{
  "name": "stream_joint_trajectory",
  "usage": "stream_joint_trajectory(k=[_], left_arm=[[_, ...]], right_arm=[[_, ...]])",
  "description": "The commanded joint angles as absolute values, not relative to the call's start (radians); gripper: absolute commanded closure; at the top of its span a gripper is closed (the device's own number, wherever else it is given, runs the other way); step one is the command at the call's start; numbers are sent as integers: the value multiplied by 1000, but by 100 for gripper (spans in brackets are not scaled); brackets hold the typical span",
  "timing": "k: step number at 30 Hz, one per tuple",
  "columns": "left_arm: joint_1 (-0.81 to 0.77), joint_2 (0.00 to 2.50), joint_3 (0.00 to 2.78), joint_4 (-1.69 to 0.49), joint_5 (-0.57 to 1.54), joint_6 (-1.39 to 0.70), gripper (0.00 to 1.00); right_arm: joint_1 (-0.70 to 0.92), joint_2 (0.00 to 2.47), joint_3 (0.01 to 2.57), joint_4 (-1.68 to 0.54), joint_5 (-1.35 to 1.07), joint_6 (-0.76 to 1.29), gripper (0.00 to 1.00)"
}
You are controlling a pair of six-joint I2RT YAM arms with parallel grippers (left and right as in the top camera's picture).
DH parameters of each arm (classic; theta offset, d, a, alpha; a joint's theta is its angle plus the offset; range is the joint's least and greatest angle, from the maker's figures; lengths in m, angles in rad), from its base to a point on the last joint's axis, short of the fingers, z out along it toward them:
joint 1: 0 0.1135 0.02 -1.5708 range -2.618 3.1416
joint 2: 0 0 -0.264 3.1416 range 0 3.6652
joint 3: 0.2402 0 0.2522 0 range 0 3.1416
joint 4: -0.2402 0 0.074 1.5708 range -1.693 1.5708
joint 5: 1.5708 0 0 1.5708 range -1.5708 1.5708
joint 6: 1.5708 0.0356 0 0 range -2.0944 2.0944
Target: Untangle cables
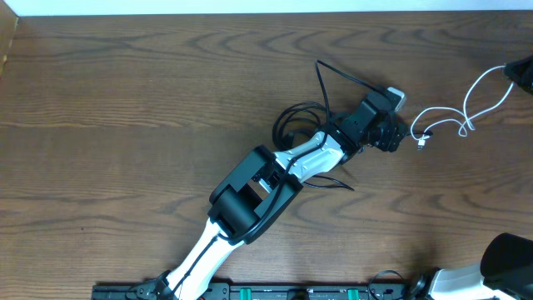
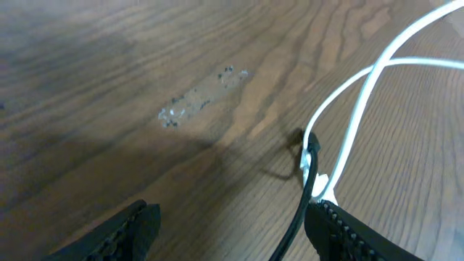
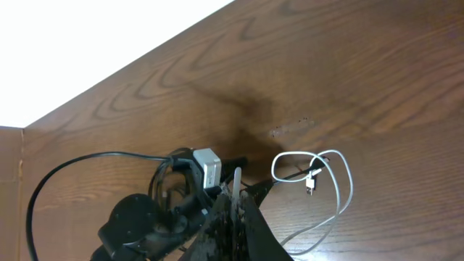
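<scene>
A thin white cable point(image 1: 468, 112) lies in loose, crossing loops at the right side of the wooden table, with its small plug end point(image 1: 422, 140) resting flat. Thin black cables point(image 1: 291, 117) sit bunched in a tangled coil at mid-table. One strand arches out toward the far edge.

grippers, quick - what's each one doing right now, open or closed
Left gripper: jaws open, holding nothing.
Right gripper: jaws closed, apparently pinching the thin white cable.
</scene>
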State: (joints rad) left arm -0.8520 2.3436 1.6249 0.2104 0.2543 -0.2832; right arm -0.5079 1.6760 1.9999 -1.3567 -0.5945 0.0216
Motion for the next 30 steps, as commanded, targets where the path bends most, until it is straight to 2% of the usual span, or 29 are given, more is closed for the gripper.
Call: stream_joint_trajectory(k=[1, 11, 19, 30], left_arm=[[-856, 2350, 1624, 220, 230, -223, 30], [-867, 2350, 1624, 195, 311, 41, 35], [-888, 2365, 1623, 169, 334, 244, 35], [-897, 2407, 1623, 246, 268, 250, 37]], right_arm=[[-502, 1674, 2001, -1357, -601, -6, 99], [-502, 1674, 2000, -1359, -601, -10, 99], [-502, 1674, 2000, -1365, -601, -10, 99], [-502, 1674, 2000, -1372, -601, -17, 99]])
